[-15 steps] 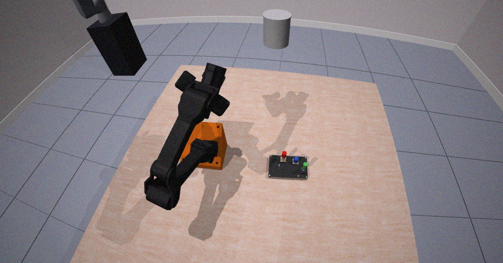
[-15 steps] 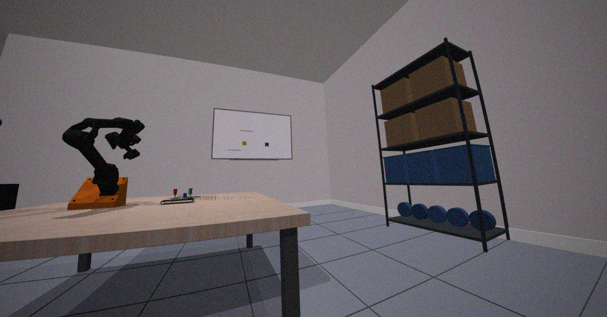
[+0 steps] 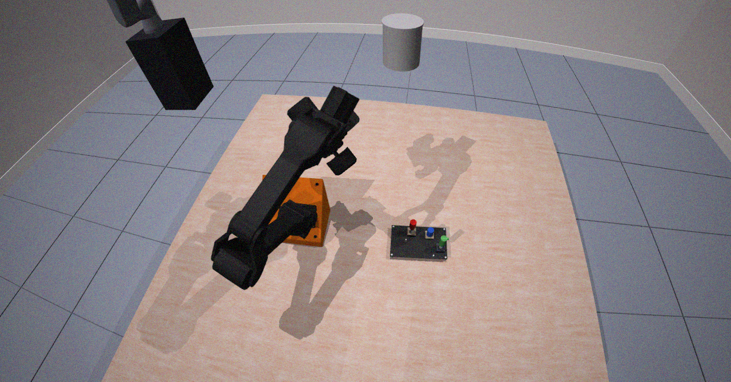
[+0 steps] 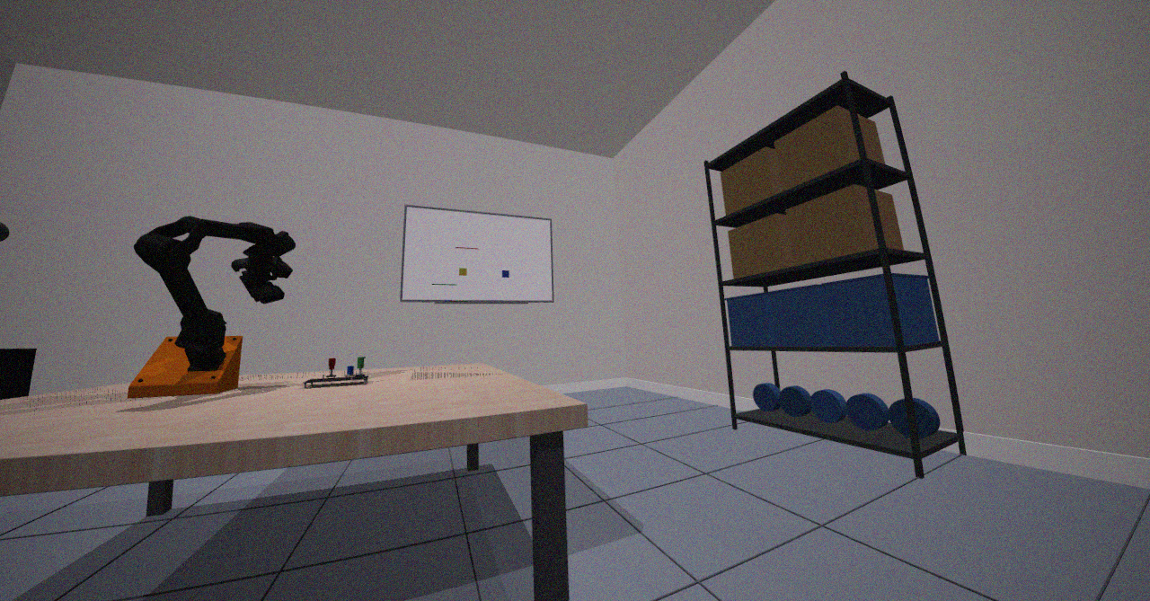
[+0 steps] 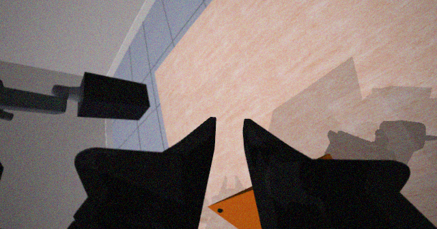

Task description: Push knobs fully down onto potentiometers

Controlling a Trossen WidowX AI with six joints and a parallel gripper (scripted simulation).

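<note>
The dark circuit board stands on the table, right of the arm's base. Its red knob and green knob stand high, with shaft showing below them in the exterior view. The blue knob sits low, close to its potentiometer. My gripper is high above the table, well away from the board, on the side of the arm's base. Its fingers are shut but for a narrow gap with nothing in it. The board is not in the wrist view.
The orange base of my arm stands left of the board. A black pedestal with another arm stands beyond the table. A grey bin is on the floor behind it.
</note>
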